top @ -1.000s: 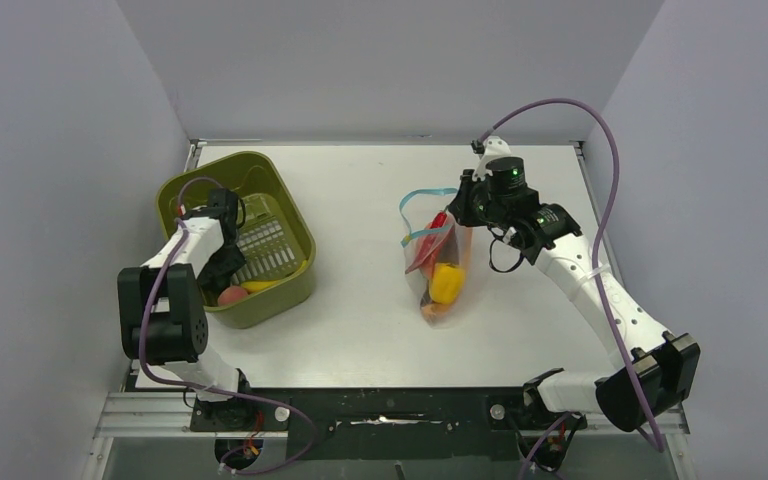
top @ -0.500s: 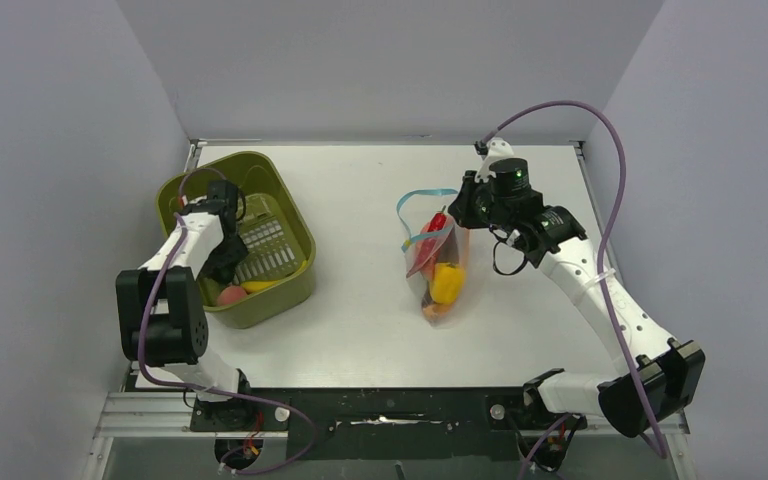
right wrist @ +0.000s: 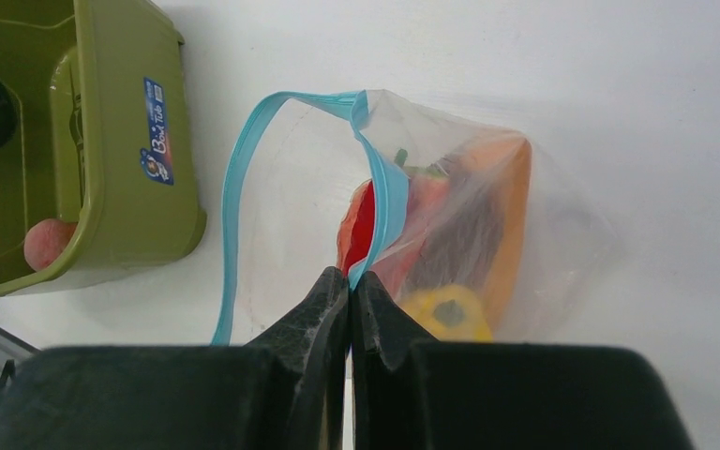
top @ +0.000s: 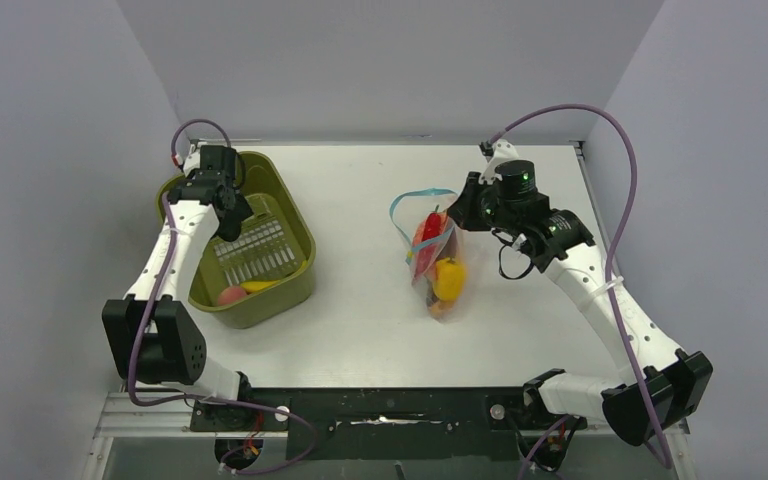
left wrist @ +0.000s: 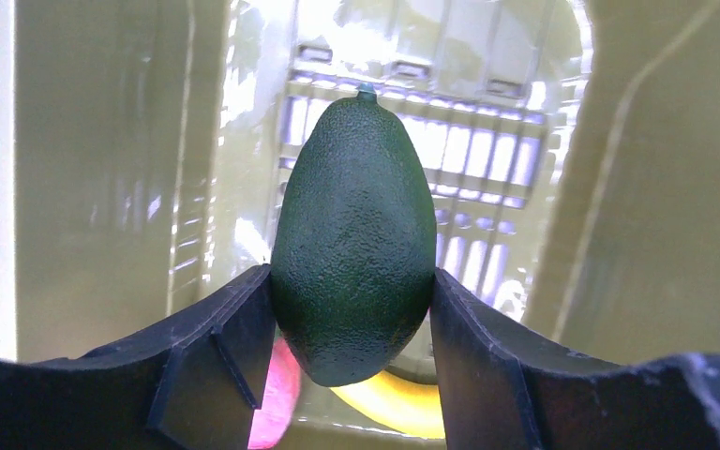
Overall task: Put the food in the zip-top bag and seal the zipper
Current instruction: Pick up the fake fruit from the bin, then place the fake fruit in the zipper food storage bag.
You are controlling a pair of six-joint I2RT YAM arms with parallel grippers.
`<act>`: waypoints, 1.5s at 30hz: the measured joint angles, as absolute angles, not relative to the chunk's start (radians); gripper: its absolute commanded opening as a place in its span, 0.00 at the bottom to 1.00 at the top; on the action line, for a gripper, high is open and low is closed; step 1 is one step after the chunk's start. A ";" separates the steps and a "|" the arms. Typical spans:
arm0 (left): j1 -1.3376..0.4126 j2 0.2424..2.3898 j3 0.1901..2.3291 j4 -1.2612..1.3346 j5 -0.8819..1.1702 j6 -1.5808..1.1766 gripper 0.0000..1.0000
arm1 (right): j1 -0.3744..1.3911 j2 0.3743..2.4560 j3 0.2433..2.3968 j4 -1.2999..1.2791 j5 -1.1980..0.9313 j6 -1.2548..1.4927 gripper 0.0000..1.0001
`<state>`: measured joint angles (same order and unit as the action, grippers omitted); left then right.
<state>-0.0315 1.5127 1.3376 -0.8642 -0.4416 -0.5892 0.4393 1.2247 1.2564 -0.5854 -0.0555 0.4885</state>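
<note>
My left gripper (left wrist: 352, 281) is shut on a dark green toy avocado (left wrist: 354, 234), which hangs stem-away above the inside of the olive bin; in the top view this gripper (top: 222, 190) is over the bin's far left part. The zip-top bag (top: 438, 270) lies at mid-table with a yellow pepper (top: 449, 278), a red piece (top: 430, 225) and an orange piece (top: 440, 305) inside. My right gripper (right wrist: 350, 277) is shut on the near side of the zipper (right wrist: 386, 202), holding the mouth up. The strip's other side (right wrist: 232, 197) loops open to the left.
The olive-green bin (top: 300, 225) stands at the left of the table. A peach toy (top: 231, 296) and a yellow banana-like toy (top: 260, 286) lie at its near end. The bin's labelled wall (right wrist: 122, 141) shows left of the bag in the right wrist view.
The left arm has risen out of the bin's near part and swung to its far side with the avocado. The right gripper has held the bag's mouth almost still.
</note>
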 measured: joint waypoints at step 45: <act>-0.477 1.411 1.122 0.065 0.439 -0.785 0.33 | 0.531 1.339 1.356 -0.494 -0.091 0.578 0.00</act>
<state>-0.4774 1.4109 1.1225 0.0654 0.4389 -0.7853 0.5308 1.3392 1.3556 -0.4938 -0.0910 0.5781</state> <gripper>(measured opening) 0.543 0.033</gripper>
